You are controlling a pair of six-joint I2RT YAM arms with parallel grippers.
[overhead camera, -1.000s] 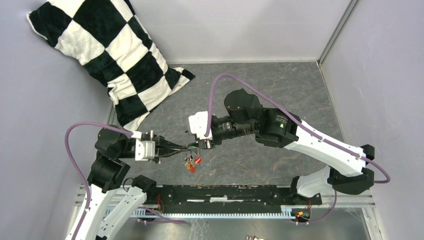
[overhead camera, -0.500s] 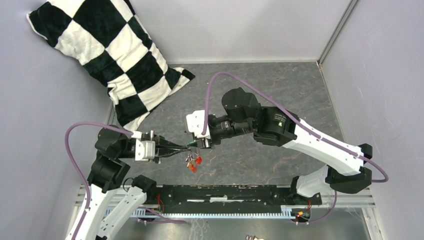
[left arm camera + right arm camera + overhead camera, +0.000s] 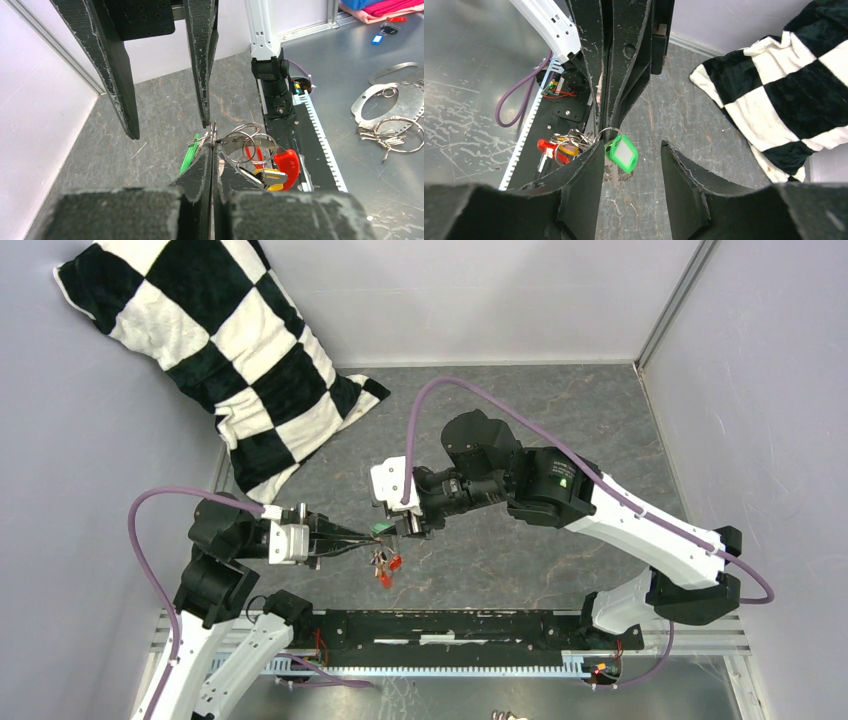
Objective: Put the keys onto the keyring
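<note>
By my count, the bunch holds one green key (image 3: 622,154), two red keys (image 3: 286,162) and one yellow key (image 3: 272,180), four in all. The keyring (image 3: 243,144) shows as overlapping wire loops, at least three; I can't fix the exact number. There are two arms and two end effectors: the left end effector (image 3: 210,150) and the right end effector (image 3: 631,146). One checkered pillow (image 3: 215,350) lies on the desk (image 3: 560,420). I see two purple cables (image 3: 470,390), one per arm.

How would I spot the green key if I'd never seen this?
Find the checkered pillow, then look down and right to the left tool. By the keyring it pinches, the green key alone has a white label window, unlike the red keys and yellow key.
</note>
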